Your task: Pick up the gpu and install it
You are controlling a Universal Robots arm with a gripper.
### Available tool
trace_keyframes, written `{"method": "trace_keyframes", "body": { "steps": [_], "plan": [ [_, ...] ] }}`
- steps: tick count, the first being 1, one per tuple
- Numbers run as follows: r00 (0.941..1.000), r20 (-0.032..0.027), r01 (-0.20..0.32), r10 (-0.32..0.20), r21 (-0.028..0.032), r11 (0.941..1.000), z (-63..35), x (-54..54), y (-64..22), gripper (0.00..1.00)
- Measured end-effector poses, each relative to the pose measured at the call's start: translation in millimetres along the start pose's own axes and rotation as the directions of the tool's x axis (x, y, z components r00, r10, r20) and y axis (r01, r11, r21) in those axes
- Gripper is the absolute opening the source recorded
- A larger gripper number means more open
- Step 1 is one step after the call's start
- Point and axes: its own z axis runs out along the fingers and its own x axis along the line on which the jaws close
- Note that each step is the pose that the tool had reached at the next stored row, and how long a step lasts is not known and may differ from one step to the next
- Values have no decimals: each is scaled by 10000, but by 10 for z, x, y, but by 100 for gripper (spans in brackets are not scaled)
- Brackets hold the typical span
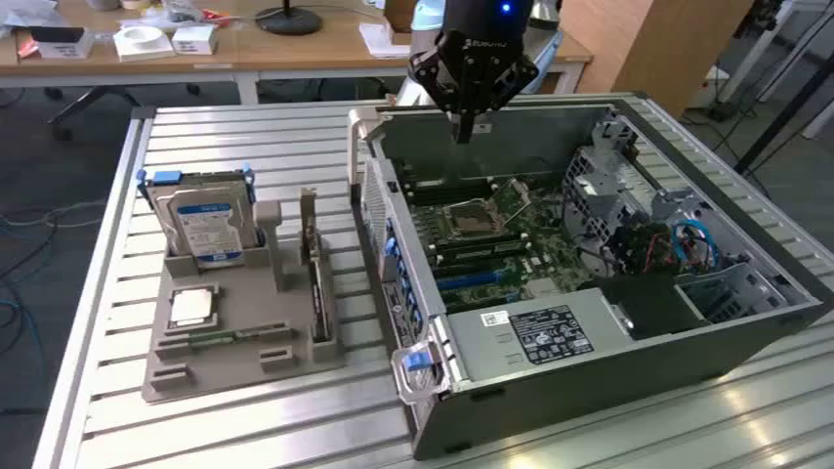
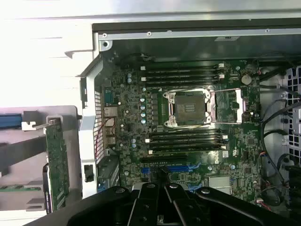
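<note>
- We see the gripper [image 1: 463,132] [image 2: 159,197] hanging above the far end of the open computer case [image 1: 391,225], its fingers pressed together with nothing between them.
- The gpu [image 1: 314,278] [image 2: 57,162] stands on edge in a slot of the grey holder [image 1: 222,366], outside the case and well apart from the gripper.
- The case's side wall rises between the gpu and the motherboard [image 1: 509,234] [image 2: 136,141].
- The holder also carries 1 hard drive [image 1: 206,223] standing upright, and 1 processor chip [image 1: 193,306] lying flat in front of it.
- Inside the case, the motherboard lies flat, with a CPU socket [image 1: 472,217] [image 2: 188,106] and rows of memory slots on 2 sides of it.
- A blue expansion slot [image 2: 181,168] sits just beyond the fingertips in the wrist view.
- A labelled power supply [image 1: 548,332] fills the near end of the case; a metal drive cage [image 1: 612,186] and blue cables [image 1: 690,239] line the side at the exterior view's right.
- Case and holder both rest on a slatted metal table [image 1: 195,137].
</note>
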Motion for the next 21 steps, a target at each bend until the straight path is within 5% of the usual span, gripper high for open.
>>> {"method": "trace_keyframes", "body": {
  "steps": [14, 21],
  "plan": [
    [10000, -2, 0, 0, 1, 10000, 0, -7, 0, 10],
    [10000, -1, -1, 1, 0, 10000, 7, -266, 20, 10]
  ]
}}
